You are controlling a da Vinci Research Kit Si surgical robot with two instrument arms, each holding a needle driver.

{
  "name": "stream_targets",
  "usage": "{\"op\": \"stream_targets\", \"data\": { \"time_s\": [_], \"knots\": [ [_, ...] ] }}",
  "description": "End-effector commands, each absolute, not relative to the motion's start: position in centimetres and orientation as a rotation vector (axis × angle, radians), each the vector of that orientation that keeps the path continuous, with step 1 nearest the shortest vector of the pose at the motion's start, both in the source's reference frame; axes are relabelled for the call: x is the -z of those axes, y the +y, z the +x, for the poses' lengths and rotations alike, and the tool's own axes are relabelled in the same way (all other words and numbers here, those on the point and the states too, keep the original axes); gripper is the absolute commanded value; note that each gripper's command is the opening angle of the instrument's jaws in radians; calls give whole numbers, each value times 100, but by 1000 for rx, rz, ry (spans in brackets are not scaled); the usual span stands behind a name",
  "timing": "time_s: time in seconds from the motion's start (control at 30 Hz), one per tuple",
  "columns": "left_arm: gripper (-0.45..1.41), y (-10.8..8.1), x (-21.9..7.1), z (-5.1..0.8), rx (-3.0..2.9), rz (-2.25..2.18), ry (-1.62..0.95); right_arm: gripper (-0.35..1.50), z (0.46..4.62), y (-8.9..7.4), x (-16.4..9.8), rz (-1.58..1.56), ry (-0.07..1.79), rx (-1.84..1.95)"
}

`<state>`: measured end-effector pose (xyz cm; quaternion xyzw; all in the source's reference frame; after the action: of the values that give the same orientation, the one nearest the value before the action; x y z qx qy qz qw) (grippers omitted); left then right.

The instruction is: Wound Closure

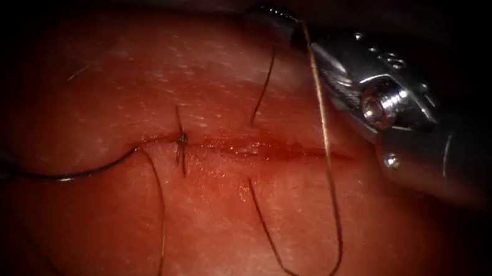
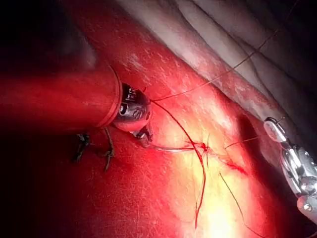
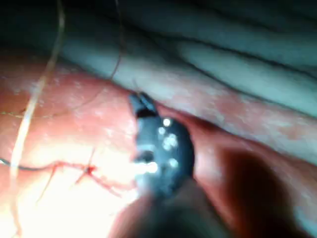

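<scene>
Right tool (image 1: 273,15), endoscope: I see its jaws clenched on thread (image 1: 325,154) beyond the cut (image 1: 257,149). Left wrist view: left tool (image 2: 143,133) grips the needle (image 2: 166,148), tip beside the knot (image 2: 203,146). Right wrist view: same thread grip.

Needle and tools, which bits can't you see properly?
- Needle: in the endoscope view its left end runs into darkness, and its other end is hidden at the cut.
- Right end effector: the right wrist view blurs it, so whether it grips the thread is unclear.
- Left end effector: in the endoscope view it is almost lost in darkness, but the left wrist view shows it holds the needle.
</scene>
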<state>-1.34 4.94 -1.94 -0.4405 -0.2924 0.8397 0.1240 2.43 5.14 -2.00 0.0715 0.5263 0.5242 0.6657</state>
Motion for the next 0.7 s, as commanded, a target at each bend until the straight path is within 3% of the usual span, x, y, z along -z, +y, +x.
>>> {"op": "stream_targets", "data": {
  "time_s": [0.03, 0.17, 0.2, 0.23, 0.33, 0.4, 0.7],
  "knots": [
    [-35, 494, 190, -132, -2446, -1287, -868, -20, 251, 519, 194, 160, 1204, -1183],
    [-35, 489, 194, -112, -2425, -1271, -954, 108, 250, 522, 196, 101, 1207, -1194],
    [-9, 486, 194, -110, -2410, -1254, -974, 116, 250, 523, 196, 92, 1204, -1202],
    [23, 483, 196, -107, -2388, -1225, -1001, 122, 249, 525, 197, 72, 1198, -1204],
    [59, 481, 203, -103, -2353, -1186, -1028, 130, 249, 526, 199, 66, 1195, -1203],
    [69, 483, 207, -104, -2348, -1186, -1024, 130, 248, 527, 202, 66, 1193, -1201],
    [77, 507, 242, -97, -2312, -1187, -1038, 130, 228, 529, 209, 78, 1193, -1192]
  ]
}}
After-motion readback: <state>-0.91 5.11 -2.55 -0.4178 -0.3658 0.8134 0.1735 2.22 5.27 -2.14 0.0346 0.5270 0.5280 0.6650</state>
